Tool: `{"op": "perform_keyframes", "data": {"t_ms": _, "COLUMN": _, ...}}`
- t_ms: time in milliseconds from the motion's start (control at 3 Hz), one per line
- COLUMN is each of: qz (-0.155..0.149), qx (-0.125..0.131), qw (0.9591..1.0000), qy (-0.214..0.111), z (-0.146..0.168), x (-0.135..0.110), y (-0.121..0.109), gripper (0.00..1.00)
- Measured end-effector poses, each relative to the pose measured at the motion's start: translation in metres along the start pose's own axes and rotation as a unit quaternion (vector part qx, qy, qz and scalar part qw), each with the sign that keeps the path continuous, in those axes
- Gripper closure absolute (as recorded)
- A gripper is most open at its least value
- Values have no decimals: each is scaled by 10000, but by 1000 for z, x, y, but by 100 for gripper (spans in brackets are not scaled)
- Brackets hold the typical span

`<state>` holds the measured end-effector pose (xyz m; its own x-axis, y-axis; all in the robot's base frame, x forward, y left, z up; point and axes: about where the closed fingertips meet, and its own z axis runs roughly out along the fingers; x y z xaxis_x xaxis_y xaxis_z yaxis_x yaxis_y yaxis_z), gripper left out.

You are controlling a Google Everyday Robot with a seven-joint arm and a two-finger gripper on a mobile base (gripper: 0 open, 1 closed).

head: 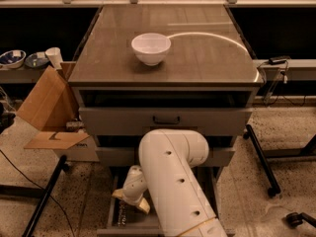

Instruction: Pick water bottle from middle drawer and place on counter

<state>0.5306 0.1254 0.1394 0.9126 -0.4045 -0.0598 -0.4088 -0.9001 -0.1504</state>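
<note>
The counter [207, 58] is the glossy grey-brown top of the cabinet, with a white bowl [151, 47] on it. Low down, the middle drawer [129, 229] is pulled out as a grey tray. My gripper [131, 200] hangs over the tray's left part, its two tan fingertips [143, 207] spread apart and empty. A slim ribbed shape, likely the water bottle [122, 216], lies on the tray floor just below the gripper, mostly in shadow. My white arm [173, 181] hides the tray's middle and right.
Two shut grey drawer fronts with black handles [166, 119] sit above the tray. A cardboard box [47, 107] stands at the left. Bowls and a cup [53, 57] rest on a low shelf. A black stand leg [42, 201] and wheeled legs [261, 162] flank the cabinet.
</note>
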Motion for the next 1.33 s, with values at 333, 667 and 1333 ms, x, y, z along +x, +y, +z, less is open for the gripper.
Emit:
{"op": "perform_keyframes", "data": {"t_ms": 333, "qz": -25, "qx": -20, "qw": 10000, "qy": -8, "z": 1, "x": 3, "y": -2, "gripper": 0}}
{"op": "perform_keyframes", "data": {"t_ms": 667, "qz": -50, "qx": 9, "qw": 10000, "qy": 13, "z": 3, "x": 7, "y": -2, "gripper": 0}}
{"op": "perform_keyframes", "data": {"t_ms": 1333, "qz": -118, "qx": 210, "qw": 9994, "qy": 245, "z": -29, "x": -2, "y": 13, "gripper": 0}}
